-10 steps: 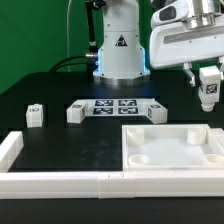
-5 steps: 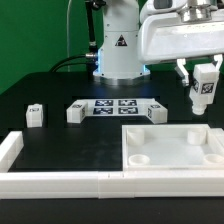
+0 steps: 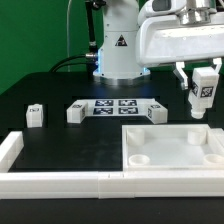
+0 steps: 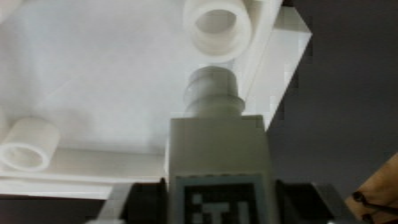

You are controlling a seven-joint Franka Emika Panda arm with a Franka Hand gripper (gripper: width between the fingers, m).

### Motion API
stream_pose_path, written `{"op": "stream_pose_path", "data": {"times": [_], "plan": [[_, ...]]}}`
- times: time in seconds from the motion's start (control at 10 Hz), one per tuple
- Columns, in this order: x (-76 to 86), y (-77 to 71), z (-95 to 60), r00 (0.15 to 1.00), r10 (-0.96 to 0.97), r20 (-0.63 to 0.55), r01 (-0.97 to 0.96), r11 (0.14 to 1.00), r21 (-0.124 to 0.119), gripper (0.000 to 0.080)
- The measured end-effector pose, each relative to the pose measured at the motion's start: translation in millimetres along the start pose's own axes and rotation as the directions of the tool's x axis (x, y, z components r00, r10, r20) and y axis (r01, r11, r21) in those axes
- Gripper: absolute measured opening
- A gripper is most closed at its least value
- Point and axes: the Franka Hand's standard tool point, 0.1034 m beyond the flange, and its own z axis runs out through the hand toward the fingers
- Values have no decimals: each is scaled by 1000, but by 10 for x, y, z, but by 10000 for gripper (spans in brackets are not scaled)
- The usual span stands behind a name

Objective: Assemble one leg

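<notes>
My gripper (image 3: 202,82) is shut on a white leg (image 3: 203,90) with a black-and-white marker tag and holds it in the air, tilted, above the far right corner of the large white panel (image 3: 172,148). In the wrist view the held leg (image 4: 221,140) points its round peg toward the panel (image 4: 89,80), near a round corner recess (image 4: 221,27). The gripper (image 4: 217,205) grips the leg's tagged end. Three other legs lie on the table: one at the exterior view's left (image 3: 34,115), one beside the marker board (image 3: 75,113), one on its other side (image 3: 156,113).
The marker board (image 3: 115,107) lies at the table's middle, in front of the robot base (image 3: 118,50). A long white rim bar (image 3: 70,181) runs along the front, with a short bar (image 3: 10,150) at the exterior view's left. A second corner recess (image 4: 27,142) shows in the wrist view.
The gripper with the leg has moved slightly down and toward the exterior view's left, and the leg is tilted more than one second ago. Everything else has stayed put.
</notes>
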Motion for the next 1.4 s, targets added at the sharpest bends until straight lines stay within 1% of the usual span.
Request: {"op": "stream_pose_path", "data": {"times": [0.2, 0.3, 0.4, 0.8, 0.9, 1.0, 1.2, 1.4], "plan": [[527, -31, 255, 999, -33, -8, 34, 999, 17, 290], [715, -66, 316, 999, -45, -15, 46, 999, 25, 290], [831, -78, 373, 996, -87, -8, 87, 996, 31, 290], [796, -59, 399, 997, -78, -7, 78, 997, 29, 290], [769, 48, 443, 995, -98, -34, 99, 995, 11, 290], [717, 108, 532, 996, -89, -22, 89, 996, 8, 290], [818, 159, 609, 996, -84, -32, 84, 996, 5, 290], [768, 195, 641, 997, -79, -27, 79, 997, 3, 290]]}}
